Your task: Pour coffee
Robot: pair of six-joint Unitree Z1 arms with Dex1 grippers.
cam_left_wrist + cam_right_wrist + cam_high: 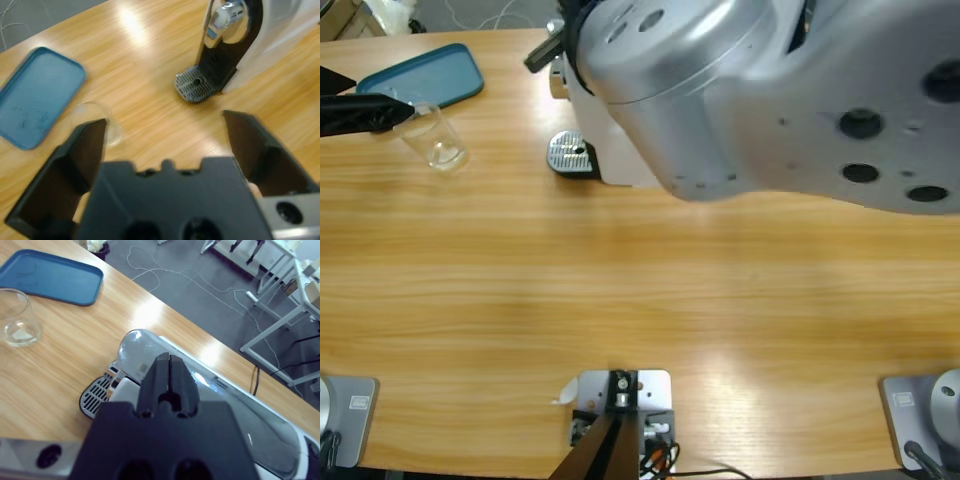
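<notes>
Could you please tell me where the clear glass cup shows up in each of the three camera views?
High view: the clear glass cup stands upper left, beside the left gripper.
Left wrist view: it shows at left centre, partly behind a jaw.
Right wrist view: it sits at the left edge.
Shared landmark: the blue tray lies near it in every view.

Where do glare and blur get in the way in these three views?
High view: a big silver arm elbow close under the camera hides most of the coffee machine; a pale sheen lies on the table. Left wrist view: bright glare on the wood near the top, and the left hand is soft. Right wrist view: ceiling light reflects off the machine's glossy silver top.
</notes>
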